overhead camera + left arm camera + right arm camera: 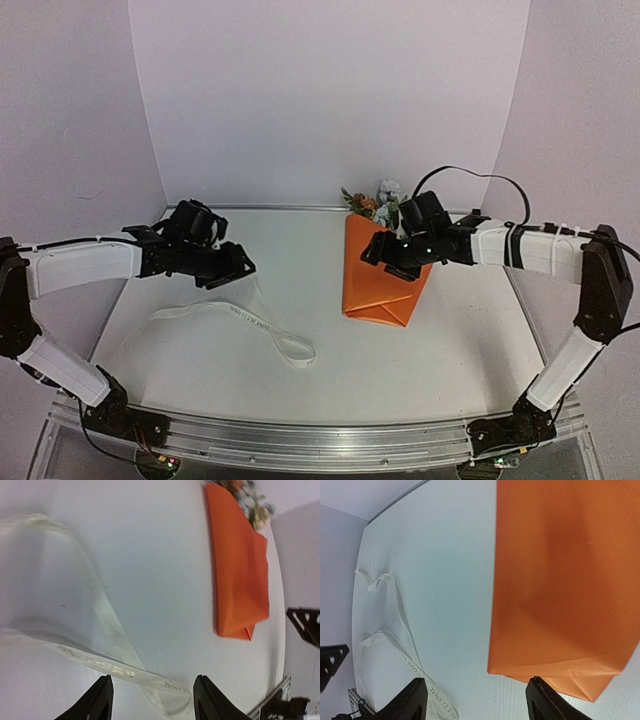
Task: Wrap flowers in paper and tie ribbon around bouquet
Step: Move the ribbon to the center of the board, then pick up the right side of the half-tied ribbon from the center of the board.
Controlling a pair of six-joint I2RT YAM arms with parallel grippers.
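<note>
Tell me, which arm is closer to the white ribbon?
Left. The left gripper hangs just over the ribbon; the right gripper hangs over the orange bouquet, well apart from the ribbon.

The top camera sits high behind the near edge, looking down and forward over the whole table (450,340). The left wrist camera looks out between its own fingers (102,700), low and close over the ribbon (95,662), toward the orange paper (240,575). The right wrist camera hangs close above that paper's folded end. All three share ribbon and paper.
</note>
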